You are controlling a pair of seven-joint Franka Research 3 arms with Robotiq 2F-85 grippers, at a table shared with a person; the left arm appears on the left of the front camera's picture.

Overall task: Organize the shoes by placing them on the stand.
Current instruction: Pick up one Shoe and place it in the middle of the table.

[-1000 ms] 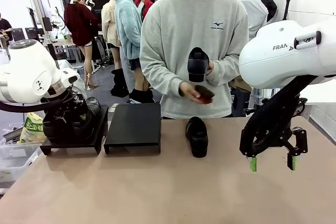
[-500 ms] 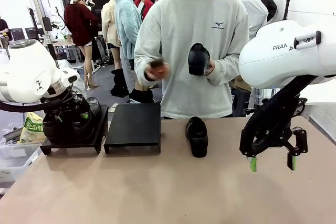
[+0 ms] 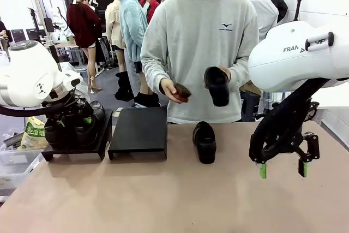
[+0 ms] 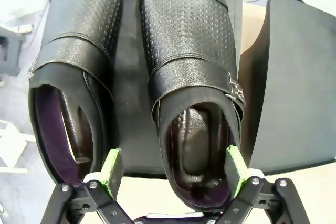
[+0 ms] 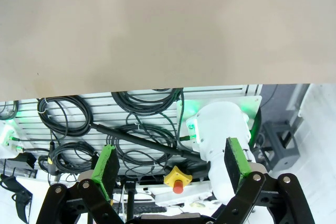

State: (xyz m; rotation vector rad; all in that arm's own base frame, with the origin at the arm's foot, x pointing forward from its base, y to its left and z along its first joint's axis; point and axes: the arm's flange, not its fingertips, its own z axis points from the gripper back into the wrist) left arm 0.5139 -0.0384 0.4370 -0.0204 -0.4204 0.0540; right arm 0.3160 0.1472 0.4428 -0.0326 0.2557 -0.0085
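Two black perforated shoes with buckle straps, one (image 4: pixel 76 72) and the other (image 4: pixel 191 77), lie side by side on the left stand (image 4: pixel 131 72). My left gripper (image 4: pixel 173 166) is open, and its green pads (image 4: pixel 111 163) flank the heel of the right-hand shoe. In the front view this gripper (image 3: pixel 76 124) sits low over that stand (image 3: pixel 103 135). A third shoe (image 3: pixel 204 141) lies on the table in the middle. The person holds another shoe (image 3: pixel 217 85) in one hand and a small brown object (image 3: pixel 181 92) in the other. My right gripper (image 3: pixel 282 170) hangs open and empty above the table at right, also in its wrist view (image 5: pixel 170 163).
A second black stand (image 3: pixel 136 132) sits bare beside the first, also in the left wrist view (image 4: pixel 299 77). A clear bin (image 3: pixel 13 162) with a yellow packet stands off the table's left edge. The tan tabletop (image 3: pixel 163 200) in front is open. Cables and an arm base (image 5: pixel 220 129) lie below the right gripper.
The person lowered the held shoe from chest height and to the right, and brought the other hand with the brown object back to the middle. Both arms stayed in place.
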